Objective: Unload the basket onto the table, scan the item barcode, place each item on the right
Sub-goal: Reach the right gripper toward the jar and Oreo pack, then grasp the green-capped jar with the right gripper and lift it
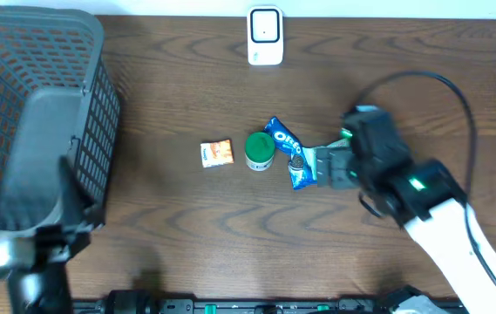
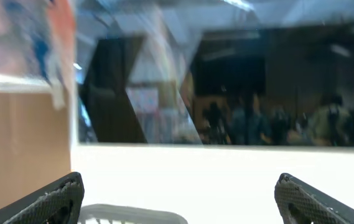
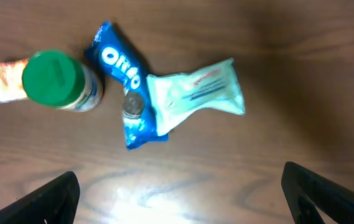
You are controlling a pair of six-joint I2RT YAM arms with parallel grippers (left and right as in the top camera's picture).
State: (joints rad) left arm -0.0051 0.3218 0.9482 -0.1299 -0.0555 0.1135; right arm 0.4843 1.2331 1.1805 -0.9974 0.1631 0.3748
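- Dark brown wood-grain table (image 1: 186, 78), filling the overhead view.
- Grey mesh basket (image 1: 21, 87) in the upper left of the overhead frame, standing on the table edge; pale rim at the bottom of the left wrist view.
- Right arm (image 1: 457, 235), white link running in from the lower right, black wrist reaching toward the middle.
- Left arm (image 1: 38, 253) in the lower left corner, in front of the basket.
- Right gripper (image 3: 180, 186) above the table, fingers spread wide, nothing between them, touching none of the goods.
- Left gripper (image 2: 180, 190) raised and facing a blurred room, fingers likewise wide apart and holding nothing.
- White scanner (image 1: 265, 35) at the top centre, well apart from the goods.
- Pale green soft packet (image 3: 195, 93) right of centre, one end lying over the lower part of the Oreo pack; half hidden under the right wrist from overhead.
- Blue Oreo pack (image 3: 117, 65) at centre, lying flat, slanted from upper left to lower right.
- Green-lidded jar (image 3: 55, 78), upright, just left of the Oreo pack.
- Small orange-and-white packet (image 3: 2, 81), flat, just left of the jar.
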